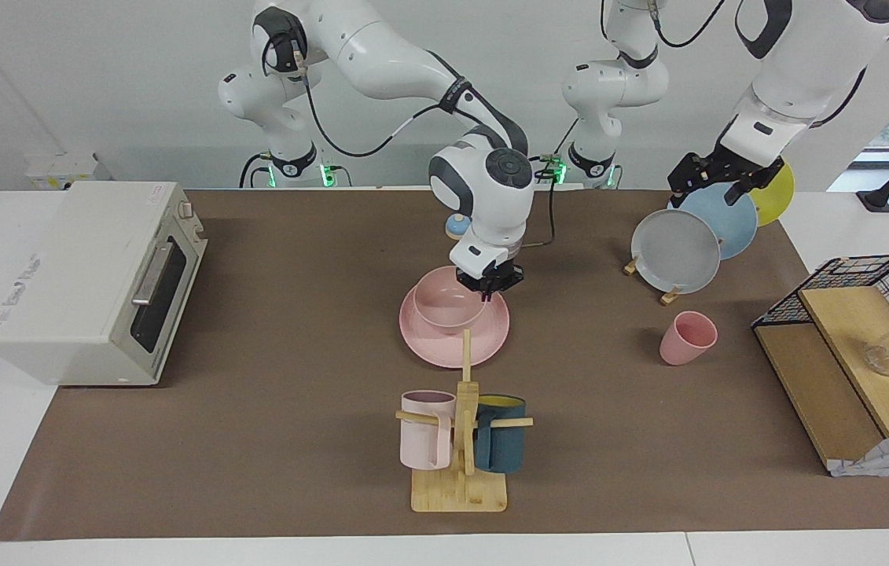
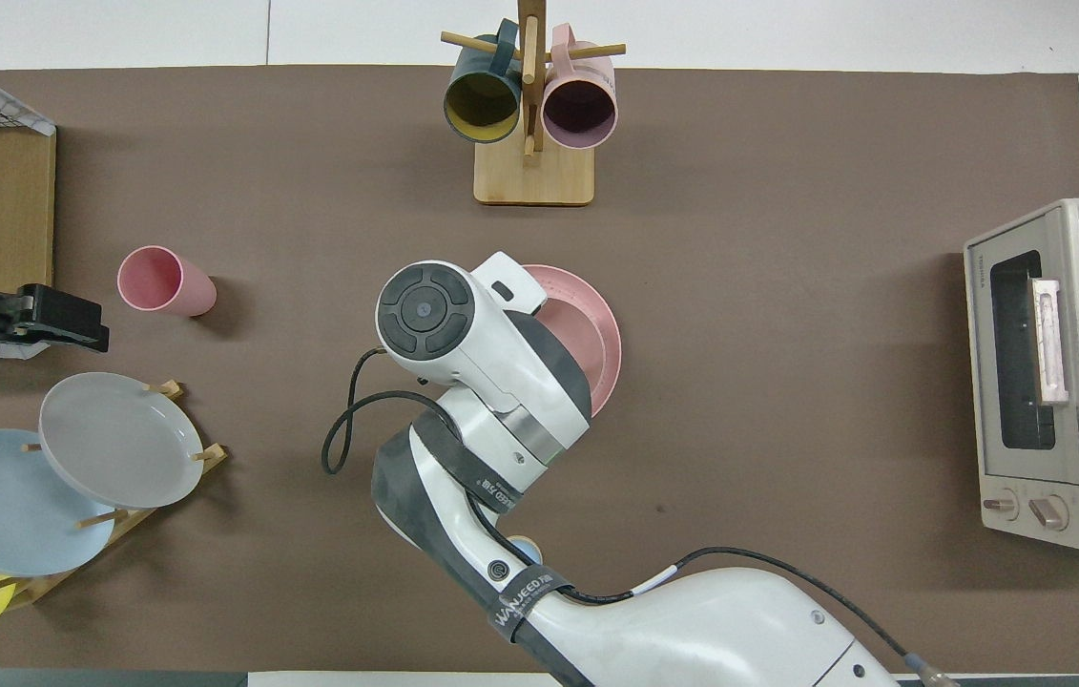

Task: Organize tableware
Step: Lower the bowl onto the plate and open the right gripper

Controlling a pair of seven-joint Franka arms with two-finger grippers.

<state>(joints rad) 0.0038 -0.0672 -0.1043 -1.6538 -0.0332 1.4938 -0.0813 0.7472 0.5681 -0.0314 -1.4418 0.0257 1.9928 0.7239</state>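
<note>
Facing view: right gripper (image 1: 488, 287) is clamped on the bowl (image 1: 449, 302) rim, holding it over the plate (image 1: 453, 324) for stacking. Cup (image 1: 686, 337) stands toward the left arm's end from the plate; left gripper (image 1: 715, 182) waits released above it.

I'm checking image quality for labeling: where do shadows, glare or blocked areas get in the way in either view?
Facing view: soft even light, a faint shadow beside the cup, bright window at the edge; bowl and plate show clearly under the right gripper. Overhead view: the right arm hides the bowl and half the plate; no glare.
</note>
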